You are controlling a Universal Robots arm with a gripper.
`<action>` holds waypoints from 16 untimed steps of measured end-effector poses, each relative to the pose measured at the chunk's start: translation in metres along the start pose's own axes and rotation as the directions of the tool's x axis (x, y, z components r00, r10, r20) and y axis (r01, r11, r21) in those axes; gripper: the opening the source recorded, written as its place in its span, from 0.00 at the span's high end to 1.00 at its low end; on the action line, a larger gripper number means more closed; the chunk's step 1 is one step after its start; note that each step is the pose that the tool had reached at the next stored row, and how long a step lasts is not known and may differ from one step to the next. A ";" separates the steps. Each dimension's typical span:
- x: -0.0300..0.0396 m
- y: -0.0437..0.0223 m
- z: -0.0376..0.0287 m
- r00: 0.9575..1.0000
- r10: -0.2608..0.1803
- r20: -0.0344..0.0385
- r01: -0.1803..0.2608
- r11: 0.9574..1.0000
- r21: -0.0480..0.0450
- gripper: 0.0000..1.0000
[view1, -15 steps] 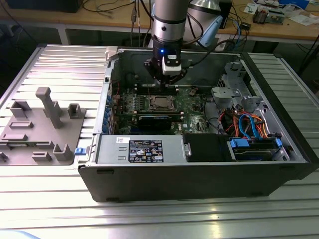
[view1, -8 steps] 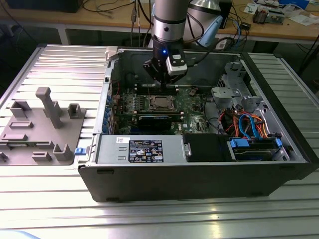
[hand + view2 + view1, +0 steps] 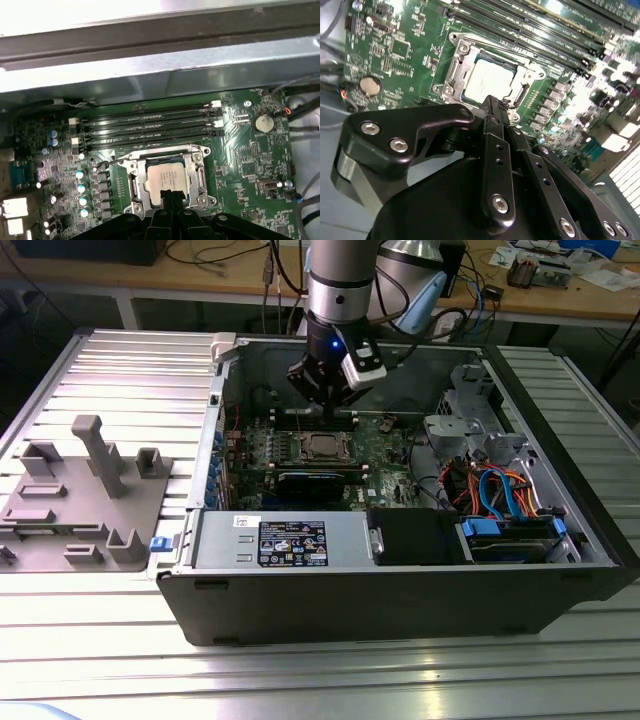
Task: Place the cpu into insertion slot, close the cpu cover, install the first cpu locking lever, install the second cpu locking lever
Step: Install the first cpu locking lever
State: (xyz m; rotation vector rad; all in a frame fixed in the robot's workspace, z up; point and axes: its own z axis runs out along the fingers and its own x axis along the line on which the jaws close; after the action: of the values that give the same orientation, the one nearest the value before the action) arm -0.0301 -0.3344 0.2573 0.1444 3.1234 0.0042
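Exterior view — gripper above motherboard

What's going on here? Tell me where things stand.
A robot arm reaches into an open computer case. Its gripper is shut and sits at the edge of the slot on the motherboard. The cpu lies in the slot, and the cover is down around it. Whether the cover is locked is not clear.
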 end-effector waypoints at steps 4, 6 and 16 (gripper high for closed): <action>0.0000 0.0000 0.0000 0.995 -0.101 0.000 0.101 0.995 -0.001 0.89; 0.0000 0.0000 0.0000 0.995 -0.103 0.000 0.103 0.995 -0.002 0.89; 0.0016 -0.0002 0.0000 0.994 -0.105 0.000 0.105 0.994 -0.002 0.89</action>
State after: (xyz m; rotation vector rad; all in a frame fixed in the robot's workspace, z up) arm -0.0317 -0.3345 0.2573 -0.0202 3.1268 0.0055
